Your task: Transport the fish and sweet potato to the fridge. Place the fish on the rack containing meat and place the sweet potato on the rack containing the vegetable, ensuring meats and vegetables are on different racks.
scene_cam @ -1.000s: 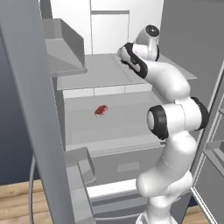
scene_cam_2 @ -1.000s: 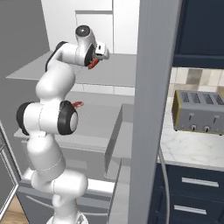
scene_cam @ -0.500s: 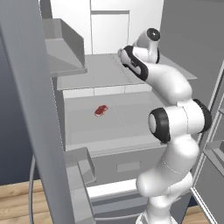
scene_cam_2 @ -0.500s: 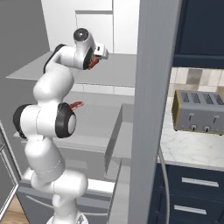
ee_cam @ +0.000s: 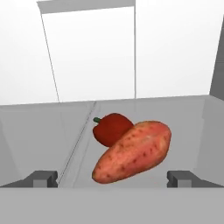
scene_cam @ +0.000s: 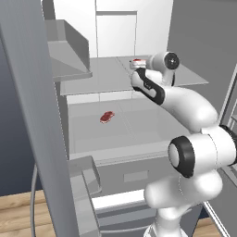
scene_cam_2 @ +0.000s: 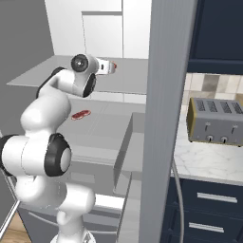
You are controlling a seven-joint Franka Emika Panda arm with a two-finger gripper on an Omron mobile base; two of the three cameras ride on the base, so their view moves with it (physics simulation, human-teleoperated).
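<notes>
The sweet potato (ee_cam: 133,151) lies on the upper fridge shelf (ee_cam: 52,127), leaning against the deep-red vegetable (ee_cam: 111,128) behind it. My gripper (ee_cam: 113,179) stands open just in front of the tuber, its fingertips (ee_cam: 41,177) wide on either side and touching nothing. From the base, the gripper (scene_cam: 138,65) sits at the front of that upper shelf (scene_cam: 102,74) inside the fridge (scene_cam: 120,28). The meat (scene_cam: 107,116) rests on the shelf below, also seen as the meat (scene_cam_2: 80,114) from the right. The fish is out of view.
The open fridge door (scene_cam: 37,115) with its bins stands at left, and the other door's edge (scene_cam_2: 166,118) rises at right. Grey drawers (scene_cam: 129,176) sit under the shelves. A toaster (scene_cam_2: 216,121) stands on the marble counter (scene_cam_2: 199,161) above dark blue cabinets (scene_cam_2: 213,204).
The hand has dropped lower and drawn back a little from the upper shelf, with its fingers spread slightly wider. The meat has not moved.
</notes>
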